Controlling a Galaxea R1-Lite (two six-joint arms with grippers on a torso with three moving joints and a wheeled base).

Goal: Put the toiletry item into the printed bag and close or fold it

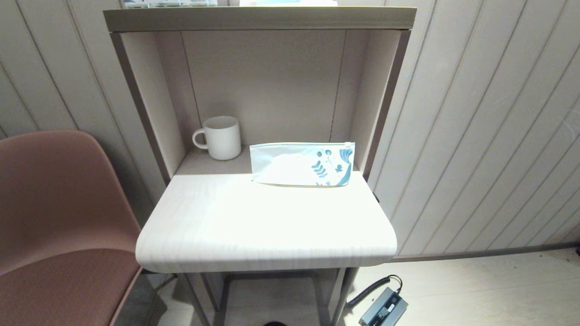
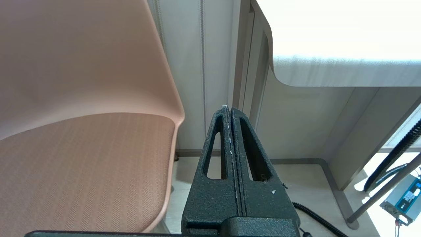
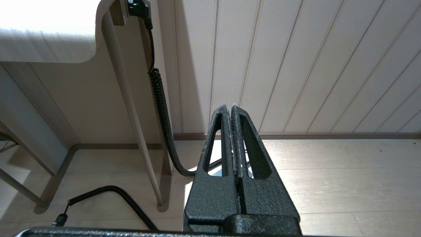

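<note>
The printed bag (image 1: 302,164) lies flat at the back right of the small table (image 1: 253,226), its blue leaf print toward the right end and its zip edge along the far side. A soft bulge shows under its white face. The white comb is out of view. Neither arm shows in the head view. My left gripper (image 2: 229,108) hangs shut and empty below table height, between the chair and the table's left front corner. My right gripper (image 3: 231,107) is shut and empty too, low at the table's right side, facing the panelled wall.
A white ribbed mug (image 1: 220,137) stands in the alcove at the back left, under a shelf (image 1: 258,18). A brown chair (image 1: 59,217) sits close on the left. On the floor at the right lie a grey power unit (image 1: 384,309) and a coiled black cable (image 3: 161,108).
</note>
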